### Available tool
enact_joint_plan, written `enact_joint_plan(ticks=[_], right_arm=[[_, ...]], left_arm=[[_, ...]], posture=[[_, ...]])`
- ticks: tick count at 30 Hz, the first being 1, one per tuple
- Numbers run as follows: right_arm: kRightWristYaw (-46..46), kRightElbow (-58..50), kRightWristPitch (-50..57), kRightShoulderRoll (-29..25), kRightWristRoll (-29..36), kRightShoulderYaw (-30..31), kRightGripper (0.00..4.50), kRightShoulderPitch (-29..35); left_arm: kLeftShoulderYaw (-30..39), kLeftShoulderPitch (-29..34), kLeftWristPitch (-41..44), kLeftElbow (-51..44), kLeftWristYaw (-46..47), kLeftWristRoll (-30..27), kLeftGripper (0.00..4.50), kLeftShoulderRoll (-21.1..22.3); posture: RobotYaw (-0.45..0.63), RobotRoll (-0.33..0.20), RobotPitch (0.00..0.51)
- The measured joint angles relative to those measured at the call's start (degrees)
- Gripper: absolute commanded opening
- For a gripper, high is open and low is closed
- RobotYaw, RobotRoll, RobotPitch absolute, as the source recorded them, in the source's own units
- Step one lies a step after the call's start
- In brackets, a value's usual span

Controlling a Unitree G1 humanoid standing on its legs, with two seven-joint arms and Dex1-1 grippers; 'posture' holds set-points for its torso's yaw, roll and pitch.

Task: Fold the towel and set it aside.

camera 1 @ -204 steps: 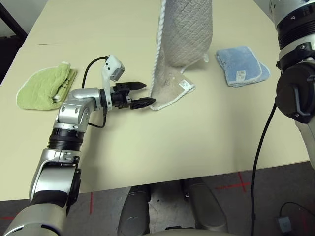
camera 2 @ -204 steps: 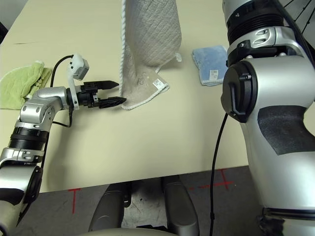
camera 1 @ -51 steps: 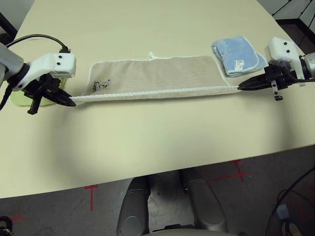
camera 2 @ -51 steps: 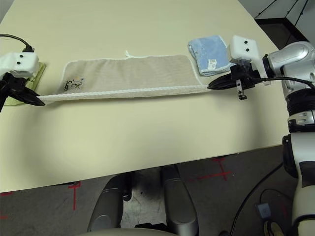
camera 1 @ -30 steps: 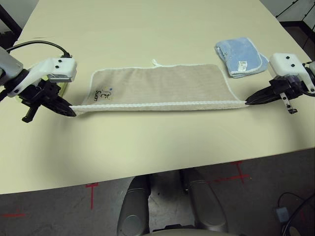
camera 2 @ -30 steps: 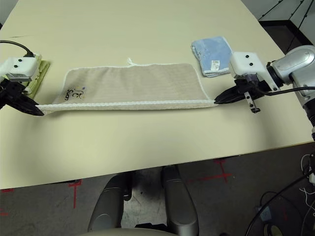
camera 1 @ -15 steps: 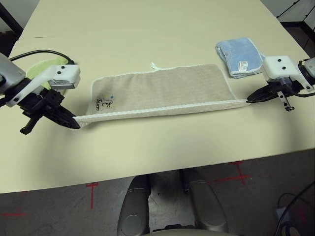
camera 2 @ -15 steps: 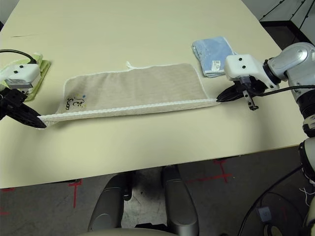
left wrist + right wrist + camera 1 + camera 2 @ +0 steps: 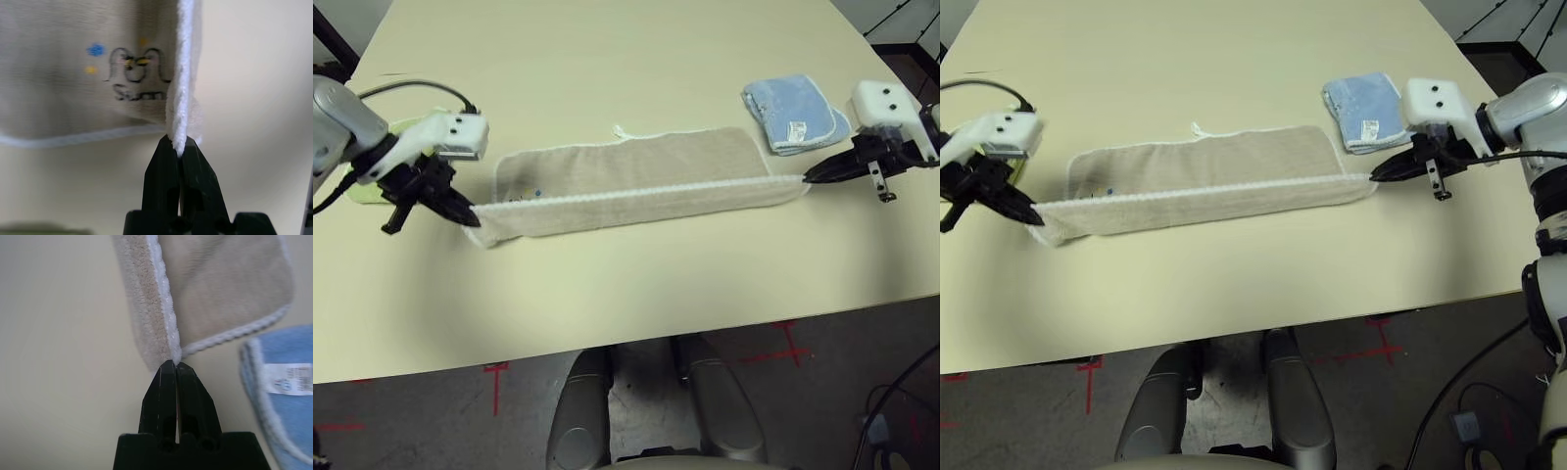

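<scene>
- Cream table (image 9: 626, 284) carries all items; the towel (image 9: 636, 171) serves as the landmark and lies stretched lengthwise across the table's middle, its near long edge lifted and partly folded over toward the far edge.
- Green cloth (image 9: 386, 132) lies just past the towel's left end, behind the left arm. Risk: a sweep of that arm toward the far edge could drag it.
- Left gripper (image 9: 470, 217) is pinched tight on the towel's left near corner, gripping only the white piping (image 9: 183, 73). Risk: so shallow a hold may slip under tension, dropping the corner short of the far edge.
- Logo (image 9: 137, 73) sits just beyond the lifted flap at the left end.
- Risk: unequal travel of the two grippers would skew the fold, leaving the edges misaligned.
- Right gripper (image 9: 811, 178) is pinched tight on the towel's right near corner, likewise at the very tip.
- Blue towel (image 9: 795, 113) lies just beyond the towel's right end. Risk: the right gripper, carrying its corner over, could snag or shift it.
</scene>
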Motion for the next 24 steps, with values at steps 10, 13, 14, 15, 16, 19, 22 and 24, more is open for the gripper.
enact_joint_plan(ticks=[10,13,14,15,16,19,22,24], right_arm=[[-15.6,6.4,-7.6,3.8,-9.3,-0.8,0.00,-1.9],[-19.8,7.4,-9.3,4.8,-11.9,-0.8,0.00,-2.0],[-21.1,7.6,-9.8,5.1,-12.7,-0.8,0.00,-2.1],[-22.3,7.9,-10.1,5.4,-13.1,-0.8,0.00,-2.2],[-23.8,8.3,-10.4,5.9,-13.8,-0.8,0.00,-2.4],[-27.5,9.0,-11.0,6.9,-14.9,-0.9,0.00,-3.3],[-30.5,9.3,-11.2,8.0,-14.9,-1.5,0.00,-3.9],[-31.6,9.4,-11.2,8.7,-14.9,-2.0,0.00,-4.0]], left_arm=[[6.2,-1.6,-6.4,12.6,0.0,8.9,0.03,-8.6],[9.2,-1.6,-7.6,16.3,0.1,12.6,0.03,-11.0],[10.6,-1.6,-7.9,17.6,0.0,14.0,0.03,-11.7],[11.8,-1.6,-8.1,18.4,0.1,15.2,0.03,-12.1],[13.4,-1.6,-8.3,19.8,0.1,16.8,0.03,-12.9],[16.5,-1.5,-8.4,21.0,0.0,19.5,0.03,-13.3],[18.1,-0.5,-8.3,21.5,0.1,20.9,0.03,-13.0],[18.3,0.5,-8.3,21.6,0.1,21.5,0.03,-12.9]], posture=[[-0.04,0.000,0.267],[-0.04,0.000,0.268],[-0.04,0.000,0.268],[-0.04,0.000,0.269],[-0.04,0.000,0.269],[-0.04,0.000,0.271],[-0.04,0.000,0.271],[-0.02,0.000,0.273]])
